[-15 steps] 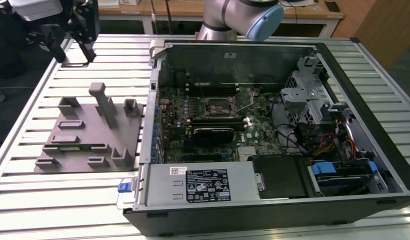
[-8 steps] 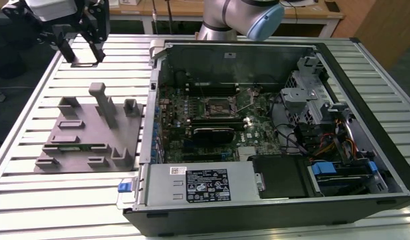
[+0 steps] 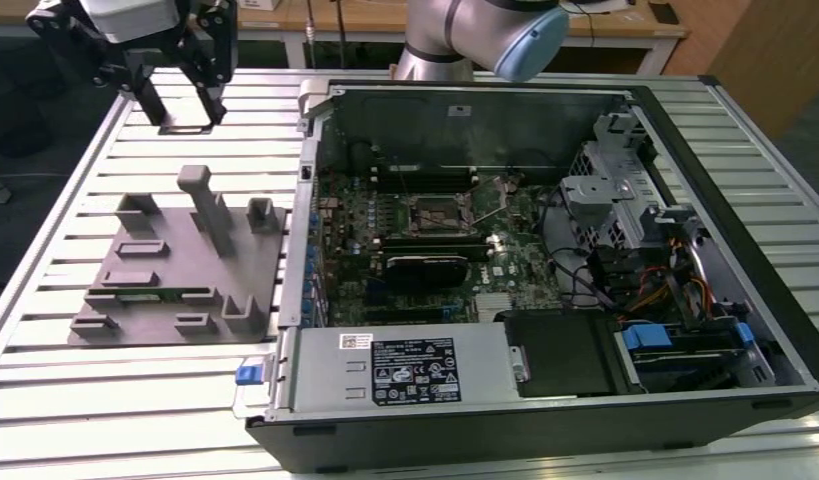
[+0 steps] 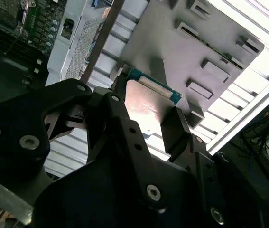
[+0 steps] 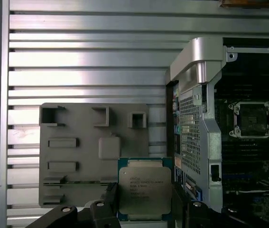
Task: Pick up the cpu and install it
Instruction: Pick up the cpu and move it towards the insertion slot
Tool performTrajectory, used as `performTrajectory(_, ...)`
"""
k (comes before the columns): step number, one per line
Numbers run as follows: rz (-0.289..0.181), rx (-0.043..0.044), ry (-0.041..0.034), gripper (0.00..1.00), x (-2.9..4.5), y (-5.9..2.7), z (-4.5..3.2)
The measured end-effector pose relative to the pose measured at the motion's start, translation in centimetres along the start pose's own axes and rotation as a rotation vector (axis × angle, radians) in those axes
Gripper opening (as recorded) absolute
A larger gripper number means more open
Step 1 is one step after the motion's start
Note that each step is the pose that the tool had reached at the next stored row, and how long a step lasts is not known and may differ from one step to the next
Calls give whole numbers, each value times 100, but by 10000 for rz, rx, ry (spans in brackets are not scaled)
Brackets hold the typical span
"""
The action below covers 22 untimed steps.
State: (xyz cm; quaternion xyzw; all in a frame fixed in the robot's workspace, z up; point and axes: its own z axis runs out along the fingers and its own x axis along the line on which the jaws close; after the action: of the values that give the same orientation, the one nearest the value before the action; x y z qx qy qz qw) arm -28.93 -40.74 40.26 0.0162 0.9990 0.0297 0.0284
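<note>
**Item held.** The cpu [image 5: 144, 192] is clamped by its two opposite edges between the fingers [image 4: 174, 128]. They are closed to the chip's width and nothing else is in the grasp. The pale metal lid faces the first wrist view. The chip hangs clear of every surface.

**Position.** Taking the socket [image 3: 443, 212] as dial centre in the exterior view, the gripper [image 3: 182, 112] stands at 10 o'clock. It is well apart from the socket, outside the case and above the bench [image 3: 62, 400].

**Step in hand.** This is judged to be the carry.
- Hold the chip level.
- Grip on the rim only.
- Apply no more force than prevents slip, since a thin substrate is likely to flex or chip.
- Check that the chip sits square in the fingers, because a skew here would be carried to the socket.

**Containers.**
- Grey holder [image 3: 169, 270], at 8 to 9 o'clock from the socket. Its square recess [image 5: 109, 147] is vacant. A narrow green strip [image 3: 156, 295] lies in one slot, and the other pockets appear empty.
- Computer case [image 3: 729, 140], side open. On the motherboard [image 3: 516, 250], the socket appears unoccupied.
  - A black block [image 3: 429, 270] sits just beside the socket at 6 o'clock.
  - The power supply [image 3: 409, 370] lies farther out at 6 o'clock.
</note>
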Motion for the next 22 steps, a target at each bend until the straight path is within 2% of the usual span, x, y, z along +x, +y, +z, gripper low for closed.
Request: performTrajectory(22,0,0,0,54,-358,11,21)
